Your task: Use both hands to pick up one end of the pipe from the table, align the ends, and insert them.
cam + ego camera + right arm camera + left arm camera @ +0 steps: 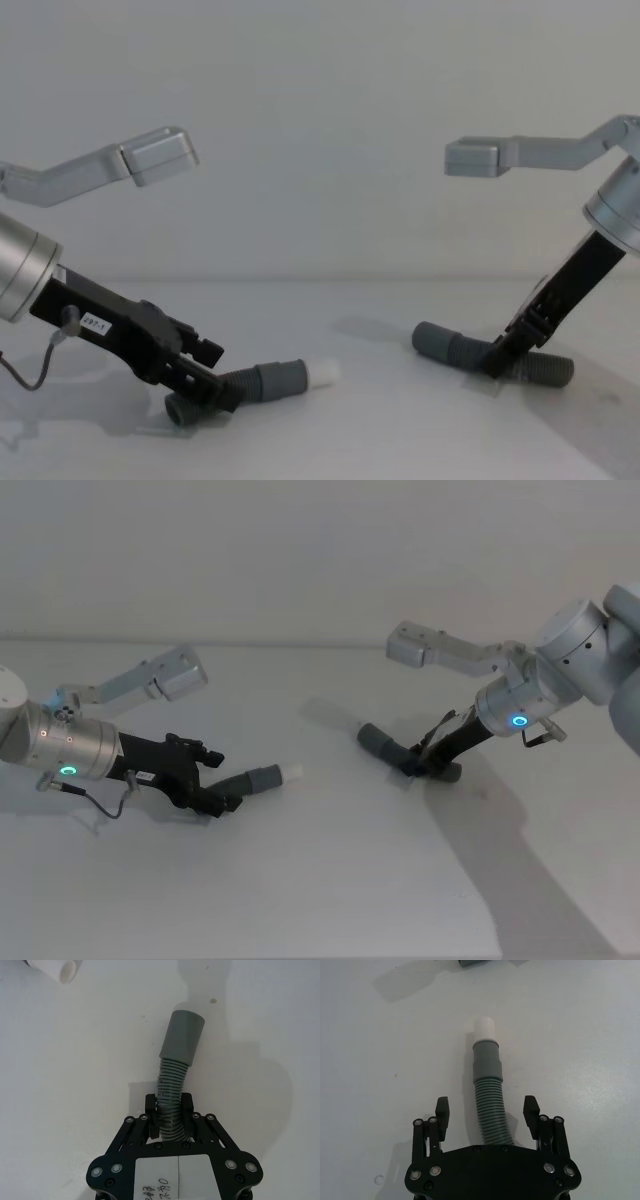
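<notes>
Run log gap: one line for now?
left gripper: open, straddling white-tipped hose | right gripper: shut on plain-cuff hose | both on table

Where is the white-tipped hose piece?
In the head view the grey corrugated white-tipped hose piece lies left on the white table, between the fingers of the open black left tool.

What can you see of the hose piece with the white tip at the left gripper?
The hose piece is a short, dark-grey corrugated flexible tube, plastic by its look, ending in a smooth grey cuff with a narrower white tip. It lies slightly curved on the white table, tip pointing away from the left gripper. That gripper is open, its fingers flanking the corrugated part without touching it. The hose's rear end runs under the gripper's body.
</notes>
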